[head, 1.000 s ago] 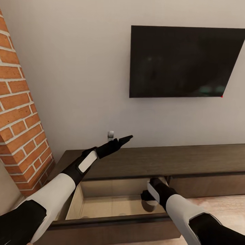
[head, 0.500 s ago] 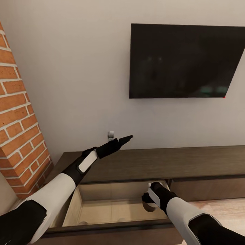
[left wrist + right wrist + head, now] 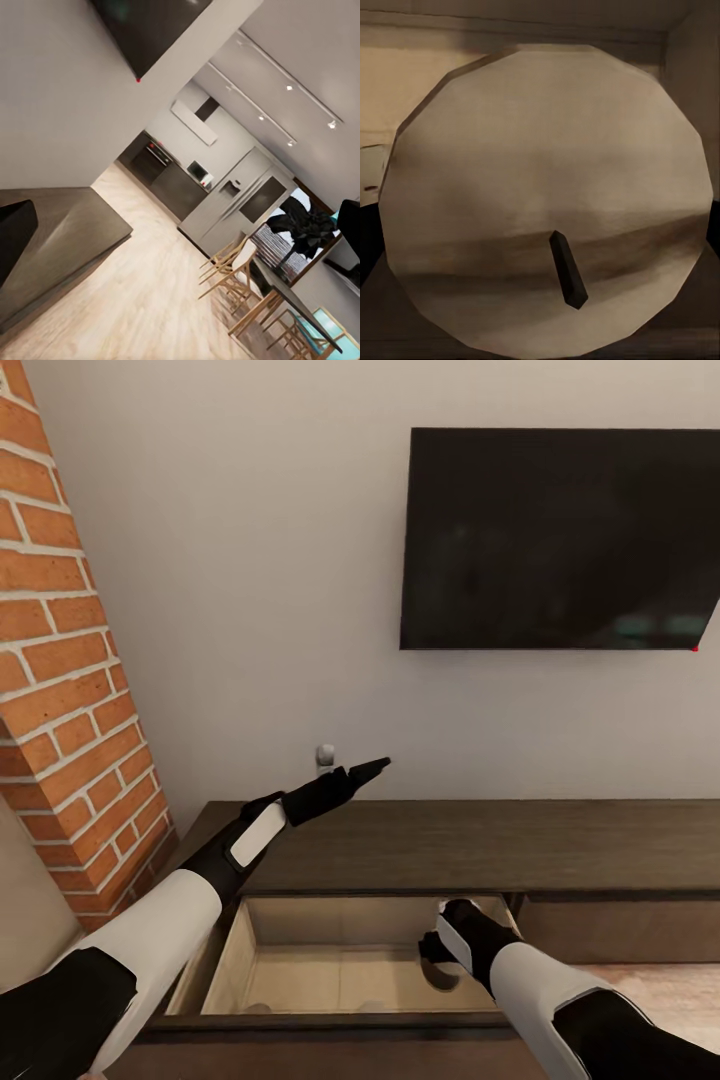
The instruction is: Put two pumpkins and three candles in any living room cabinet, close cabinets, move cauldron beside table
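The head view shows the long dark-brown cabinet (image 3: 480, 845) against a pale wall, under a black television (image 3: 560, 538), with a red brick column (image 3: 70, 680) at the left. One drawer (image 3: 340, 960) of the cabinet stands pulled out, its pale beige inside showing. The right gripper (image 3: 437, 952) reaches down into that drawer at its right end, and a rounded grey-beige shape shows just below the wrist. The right wrist view gives what the head view cannot: a candle (image 3: 547, 225) seen from straight above, very close, a broad grey-beige many-sided disc with a short dark wick (image 3: 568, 268) leaning off its middle, and the drawer's beige walls behind it. Dark gripper parts sit at both sides of the candle, so the jaws appear to be closed around it. A pale rounded edge beside the candle may be a second one, but that cannot be told. The left gripper (image 3: 360, 769) is raised over the cabinet top, pointing toward the wall near a small white socket (image 3: 326, 756); its jaws are wide open. The left wrist view looks past the cabinet's end across a light wood floor (image 3: 150, 300) to a kitchen and a dark dining table (image 3: 296, 300) with chairs.
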Motion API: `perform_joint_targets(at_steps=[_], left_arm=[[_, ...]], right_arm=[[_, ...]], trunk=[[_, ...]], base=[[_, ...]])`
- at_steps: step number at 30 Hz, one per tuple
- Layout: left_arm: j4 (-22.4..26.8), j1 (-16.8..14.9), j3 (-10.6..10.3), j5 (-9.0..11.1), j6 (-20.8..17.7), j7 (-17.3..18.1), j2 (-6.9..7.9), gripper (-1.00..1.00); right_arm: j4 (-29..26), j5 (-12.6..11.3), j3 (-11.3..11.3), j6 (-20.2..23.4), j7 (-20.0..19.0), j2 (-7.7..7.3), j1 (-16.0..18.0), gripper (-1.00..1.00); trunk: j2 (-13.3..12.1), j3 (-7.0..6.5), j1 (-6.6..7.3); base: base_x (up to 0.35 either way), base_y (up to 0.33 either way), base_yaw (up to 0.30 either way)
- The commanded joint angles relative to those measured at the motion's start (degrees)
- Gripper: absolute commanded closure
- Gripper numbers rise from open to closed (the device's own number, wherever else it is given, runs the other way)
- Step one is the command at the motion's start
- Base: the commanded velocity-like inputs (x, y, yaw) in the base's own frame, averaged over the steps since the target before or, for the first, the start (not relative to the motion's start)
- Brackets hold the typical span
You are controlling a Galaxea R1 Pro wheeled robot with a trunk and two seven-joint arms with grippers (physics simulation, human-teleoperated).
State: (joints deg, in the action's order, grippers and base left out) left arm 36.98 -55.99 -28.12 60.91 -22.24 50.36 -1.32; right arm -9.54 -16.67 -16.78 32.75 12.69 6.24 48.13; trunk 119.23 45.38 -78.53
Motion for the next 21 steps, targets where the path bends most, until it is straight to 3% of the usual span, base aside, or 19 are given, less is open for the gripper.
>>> perform_joint_targets(at_steps=[1,21], left_arm=[[-0.03,0.02,0.0,0.01,0.0,0.0,0.0,-1.0],[0.02,0.02,-0.07,0.0,0.07,0.0,-0.55,-1.0]], right_arm=[[0.49,-0.1,-0.01,-0.07,0.06,0.0,-0.21,1.0],[3.71,-0.34,0.09,-1.63,0.19,-0.51,-2.25,1.0]], trunk=[[0.0,0.0,0.0],[0.0,0.0,0.0]], base=[[0.0,0.0,0.006],[0.035,-0.02,0.0]])
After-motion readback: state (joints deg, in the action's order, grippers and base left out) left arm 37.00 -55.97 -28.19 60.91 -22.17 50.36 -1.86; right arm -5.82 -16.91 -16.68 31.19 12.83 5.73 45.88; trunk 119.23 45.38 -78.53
